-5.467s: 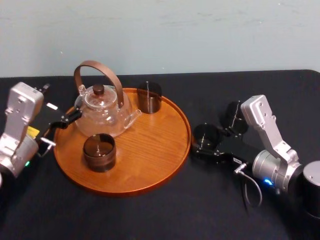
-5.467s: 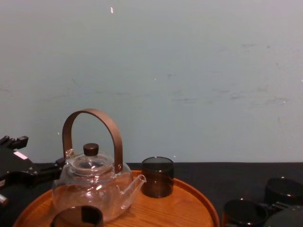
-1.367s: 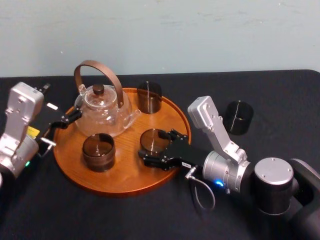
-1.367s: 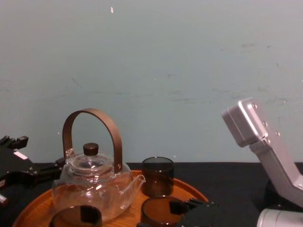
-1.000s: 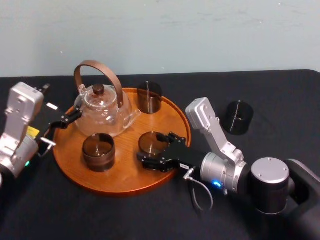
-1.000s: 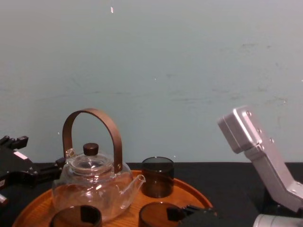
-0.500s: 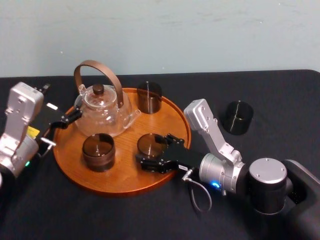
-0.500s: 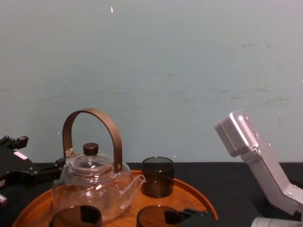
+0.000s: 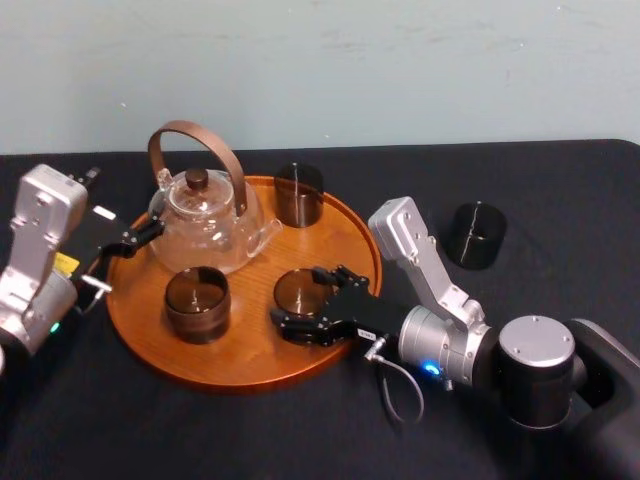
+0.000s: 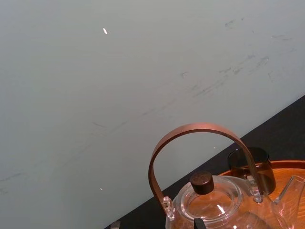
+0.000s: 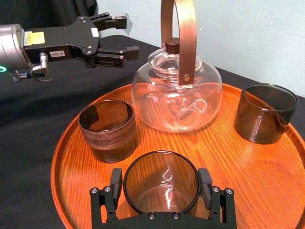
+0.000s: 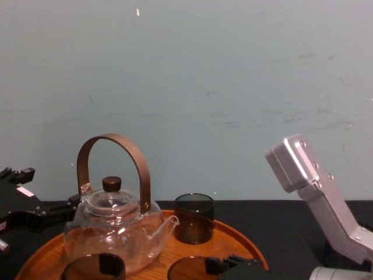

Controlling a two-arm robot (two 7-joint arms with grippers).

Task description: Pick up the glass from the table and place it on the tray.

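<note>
The right gripper (image 11: 160, 181) is seen reaching in over the tray (image 9: 340, 235) from the lower right of the head view. Its two black fingers (image 11: 116, 180) are spread fully open on opposite sides of the glass (image 9: 300, 289), and nothing is gripped. The glass stands upright, mouth up, on the wood of the tray at centre frame, inside the rim. Its base touches the wood. A clear teapot (image 9: 205, 225) with a brown hoop handle is noted on the tray's far left part. A smoky tumbler (image 9: 197, 303) is set on the tray in front of the teapot, beside the centre glass but apart from it. A darker tumbler (image 9: 298, 193) is placed at the tray's far rim, just beyond the teapot's spout. A black cup (image 9: 476, 234) is left on the table (image 9: 560, 180) at the right of the frame, well apart from the tray. The left gripper (image 11: 125, 36) is parked at the left edge of the head view, level with the teapot and just outside the tray's rim. Its fingers are spread apart and nothing is held between them. A pale wall (image 12: 233, 87) is seen behind the table.
</note>
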